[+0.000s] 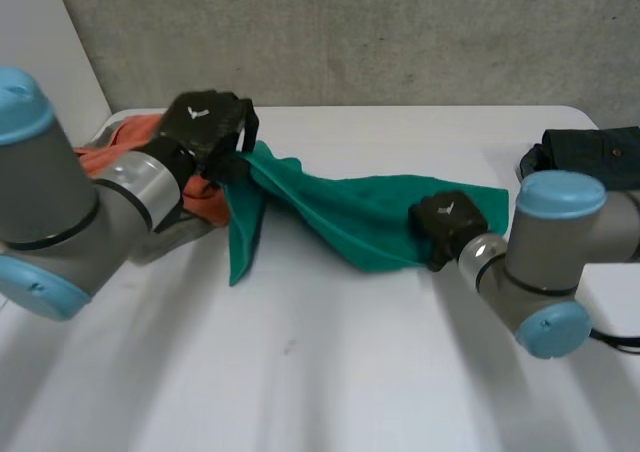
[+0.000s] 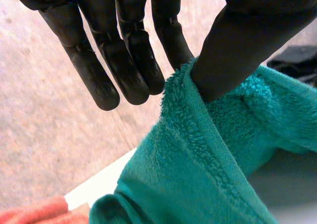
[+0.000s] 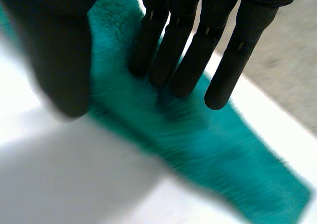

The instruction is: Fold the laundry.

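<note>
A bare robot lab: white table [image 1: 330, 372] against a grey concrete wall [image 1: 380, 32].

1. The head view looks from high up, behind and between the arms. It looks down across the table [image 1: 330, 372] to its far edge and the wall [image 1: 400, 32].
2. The left wrist view sits very near the left hand [image 2: 124, 60]. It looks along the palm, past the table's far edge, to the wall.
3. The right wrist view sits very near the right hand [image 3: 198, 60]. It looks down along the palm at the table.
4. All three views share the towel [image 1: 370, 217].
</note>
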You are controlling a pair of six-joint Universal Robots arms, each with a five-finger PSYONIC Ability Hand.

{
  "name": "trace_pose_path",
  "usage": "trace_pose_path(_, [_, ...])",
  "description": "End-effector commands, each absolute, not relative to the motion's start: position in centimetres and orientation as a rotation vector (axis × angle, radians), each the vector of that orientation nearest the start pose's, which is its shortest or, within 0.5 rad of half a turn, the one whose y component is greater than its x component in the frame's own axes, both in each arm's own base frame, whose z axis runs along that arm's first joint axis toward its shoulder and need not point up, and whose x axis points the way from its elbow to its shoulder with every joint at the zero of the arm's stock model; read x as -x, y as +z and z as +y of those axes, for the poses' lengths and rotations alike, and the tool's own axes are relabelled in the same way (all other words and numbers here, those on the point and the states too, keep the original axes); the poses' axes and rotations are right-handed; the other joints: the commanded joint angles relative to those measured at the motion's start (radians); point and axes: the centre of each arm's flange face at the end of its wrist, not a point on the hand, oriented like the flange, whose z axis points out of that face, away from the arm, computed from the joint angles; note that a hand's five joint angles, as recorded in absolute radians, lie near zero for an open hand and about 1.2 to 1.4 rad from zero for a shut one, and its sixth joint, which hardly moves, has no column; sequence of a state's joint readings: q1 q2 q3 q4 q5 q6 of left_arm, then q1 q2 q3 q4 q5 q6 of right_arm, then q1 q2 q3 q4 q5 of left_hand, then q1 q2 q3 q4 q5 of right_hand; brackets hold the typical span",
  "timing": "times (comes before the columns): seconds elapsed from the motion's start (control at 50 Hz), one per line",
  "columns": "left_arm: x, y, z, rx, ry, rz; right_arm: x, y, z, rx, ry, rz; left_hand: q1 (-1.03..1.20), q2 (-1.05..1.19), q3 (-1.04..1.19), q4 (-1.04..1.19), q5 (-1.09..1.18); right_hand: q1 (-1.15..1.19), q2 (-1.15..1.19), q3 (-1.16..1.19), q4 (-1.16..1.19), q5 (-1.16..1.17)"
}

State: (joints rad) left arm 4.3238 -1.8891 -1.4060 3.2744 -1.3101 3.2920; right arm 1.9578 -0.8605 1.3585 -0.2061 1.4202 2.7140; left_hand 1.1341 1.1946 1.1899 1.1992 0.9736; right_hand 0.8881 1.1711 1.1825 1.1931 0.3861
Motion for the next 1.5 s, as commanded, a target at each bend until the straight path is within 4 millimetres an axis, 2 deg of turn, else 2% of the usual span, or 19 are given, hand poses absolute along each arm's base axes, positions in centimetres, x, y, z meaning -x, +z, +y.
trace_pose_path(0.02, [27.6,30.8,-26.1,-0.958,-2.551,2.2,-28.2,20.4,-32.3,0.995,-2.054,2.05,0.262,0.202,0.206,0.197,0.248,0.508,0.225,0.214,0.203,0.836])
trace_pose_path(0.06, [27.4,31.5,-25.5,-0.957,-2.578,2.173,-28.1,22.0,-32.1,0.987,-2.092,2.012,0.262,0.202,0.206,0.197,0.248,0.508,0.225,0.214,0.203,0.836])
trace_pose_path(0.1, [27.2,31.8,-25.0,-0.953,-2.592,2.162,-28.1,22.5,-31.5,1.009,-2.068,2.0,0.262,0.202,0.206,0.197,0.248,0.508,0.225,0.214,0.203,0.836])
trace_pose_path(0.16, [27.2,31.3,-24.5,-0.963,-2.577,2.19,-28.2,21.7,-30.6,1.056,-1.968,2.037,0.262,0.202,0.206,0.197,0.248,-0.038,-0.321,-0.332,-0.343,0.29])
trace_pose_path(0.22, [27.5,30.5,-24.2,-0.985,-2.554,2.22,-27.9,20.5,-30.1,1.066,-1.864,2.113,0.262,0.202,0.206,0.197,0.248,-0.294,-0.577,-0.588,-0.599,0.034])
trace_pose_path(0.26, [27.8,29.9,-24.1,-1.001,-2.535,2.241,-27.7,19.7,-29.7,1.071,-1.814,2.153,0.262,0.202,0.206,0.197,0.248,-0.38,-0.663,-0.674,-0.685,-0.053])
trace_pose_path(0.38, [28.6,29.1,-24.1,-1.035,-2.511,2.274,-26.6,17.0,-27.7,1.001,-1.631,2.281,0.262,0.202,0.206,0.197,0.248,-0.328,-0.611,-0.622,-0.633,0.0])
trace_pose_path(0.56, [28.7,30.5,-23.8,-1.03,-2.568,2.218,-25.4,16.5,-23.0,1.013,-1.447,2.323,0.262,0.202,0.206,0.197,0.248,-0.119,-0.402,-0.414,-0.424,0.208])
trace_pose_path(0.68, [28.8,31.1,-23.1,-1.047,-2.588,2.204,-25.8,16.1,-21.8,0.992,-1.358,2.295,0.262,0.202,0.206,0.197,0.248,-0.125,-0.408,-0.419,-0.43,0.203])
trace_pose_path(0.76, [29.3,31.4,-22.1,-1.08,-2.603,2.2,-26.3,16.1,-22.3,0.929,-1.343,2.272,0.262,0.202,0.206,0.197,0.248,-0.28,-0.563,-0.574,-0.585,0.047])
trace_pose_path(0.78, [29.5,31.4,-21.7,-1.097,-2.609,2.199,-26.8,15.3,-23.2,0.888,-1.33,2.272,0.262,0.202,0.206,0.197,0.248,-0.382,-0.665,-0.677,-0.687,-0.055])
trace_pose_path(0.82, [29.6,31.5,-21.3,-1.105,-2.613,2.198,-27.4,14.4,-24.3,0.844,-1.335,2.267,0.262,0.202,0.206,0.197,0.248,-0.43,-0.713,-0.724,-0.735,-0.103])
trace_pose_path(0.86, [29.8,31.7,-20.8,-1.109,-2.623,2.191,-28.6,13.5,-25.8,0.796,-1.356,2.242,0.262,0.202,0.206,0.197,0.248,-0.448,-0.731,-0.742,-0.753,-0.12])
trace_pose_path(0.96, [29.8,32.4,-19.6,-1.119,-2.654,2.167,-30.3,13.9,-28.2,0.762,-1.451,2.183,0.262,0.202,0.206,0.197,0.248,-0.427,-0.71,-0.722,-0.732,-0.1])
trace_pose_path(1.02, [29.6,32.8,-19.1,-1.112,-2.669,2.152,-31.5,13.4,-29.1,0.783,-1.471,2.16,0.262,0.202,0.206,0.197,0.248,-0.418,-0.702,-0.713,-0.724,-0.091])
trace_pose_path(1.08, [29.5,33.1,-18.8,-1.111,-2.683,2.138,-32.8,12.9,-29.2,0.804,-1.465,2.128,0.262,0.202,0.206,0.197,0.248,-0.407,-0.69,-0.701,-0.712,-0.079])
trace_pose_path(1.22, [29.3,33.5,-18.6,-1.103,-2.696,2.123,-34.0,12.2,-29.6,0.824,-1.47,2.102,0.262,0.202,0.206,0.197,0.248,-0.392,-0.675,-0.686,-0.697,-0.065])
trace_pose_path(1.32, [29.2,33.5,-18.8,-1.082,-2.692,2.124,-35.6,10.9,-28.3,0.862,-1.426,2.085,0.262,0.202,0.206,0.197,0.248,-0.383,-0.666,-0.678,-0.688,-0.056])
trace_pose_path(1.5, [29.1,33.8,-19.0,-1.04,-2.707,2.13,-37.2,9.8,-27.4,0.828,-1.365,2.065,0.262,0.202,0.206,0.197,0.248,-0.383,-0.666,-0.678,-0.688,-0.056])
